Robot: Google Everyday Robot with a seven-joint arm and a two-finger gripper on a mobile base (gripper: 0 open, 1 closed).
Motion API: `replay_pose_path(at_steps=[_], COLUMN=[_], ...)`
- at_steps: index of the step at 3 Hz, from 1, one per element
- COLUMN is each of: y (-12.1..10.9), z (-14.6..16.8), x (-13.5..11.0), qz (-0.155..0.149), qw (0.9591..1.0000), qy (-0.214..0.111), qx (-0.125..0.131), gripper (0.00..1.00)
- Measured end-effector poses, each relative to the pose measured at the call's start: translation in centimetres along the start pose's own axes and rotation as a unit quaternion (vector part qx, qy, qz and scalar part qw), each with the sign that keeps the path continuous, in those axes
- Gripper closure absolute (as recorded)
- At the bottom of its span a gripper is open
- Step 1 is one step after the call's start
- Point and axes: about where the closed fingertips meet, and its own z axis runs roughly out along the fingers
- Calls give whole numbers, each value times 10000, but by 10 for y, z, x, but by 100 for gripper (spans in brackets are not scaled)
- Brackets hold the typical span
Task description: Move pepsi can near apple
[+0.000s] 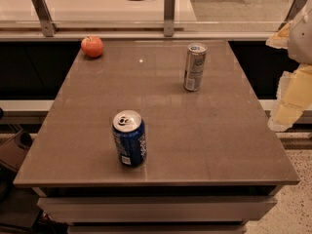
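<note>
Camera view: pepsi can stands upright on the near left part of the grey table, with the gripper at the right edge.

The apple sits at the far left corner. A taller silver can stands far and right of centre, off the line from pepsi can to apple. The gripper shows only as a pale shape beside the table, cut by the right border, and I cannot tell if it is open or closed. The pepsi can is well apart from it, to the left and nearer.
</note>
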Motion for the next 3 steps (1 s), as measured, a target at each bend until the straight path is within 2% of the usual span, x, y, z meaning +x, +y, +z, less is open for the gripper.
replay_pose_path(at_steps=[2, 3], y=[1, 9], z=[2, 19], x=[-4, -18], qz=[-26, -10], qw=[9999, 9985], qy=[-103, -531], qx=[-8, -108], gripper=[0, 0])
